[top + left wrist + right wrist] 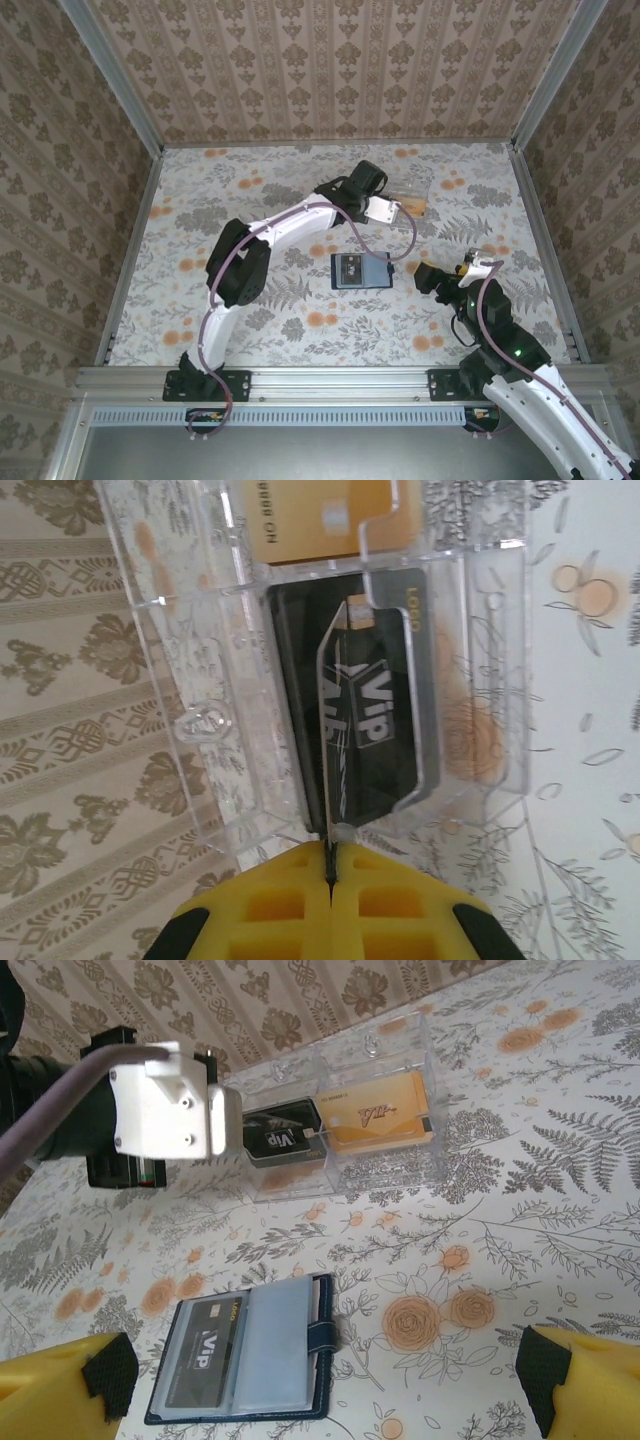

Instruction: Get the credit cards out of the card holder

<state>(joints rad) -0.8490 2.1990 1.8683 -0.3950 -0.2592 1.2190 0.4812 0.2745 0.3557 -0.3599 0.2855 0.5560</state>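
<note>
The navy card holder (360, 270) lies open on the table, also seen in the right wrist view (245, 1360). A black VIP credit card (205, 1355) sits in its left clear sleeve. My left gripper (330, 848) reaches into a clear plastic box (408, 203) and is shut on a thin card above a black VIP card (385, 700) that lies in one compartment. A gold card (320, 520) rests in the neighbouring compartment. My right gripper (432, 278) hovers just right of the card holder, open, with nothing between its yellow fingers (75, 1380).
The floral table cloth (250, 320) is walled on three sides by patterned panels. The left arm's white housing (170, 1100) and cable hang beside the clear box (340, 1120), behind the card holder.
</note>
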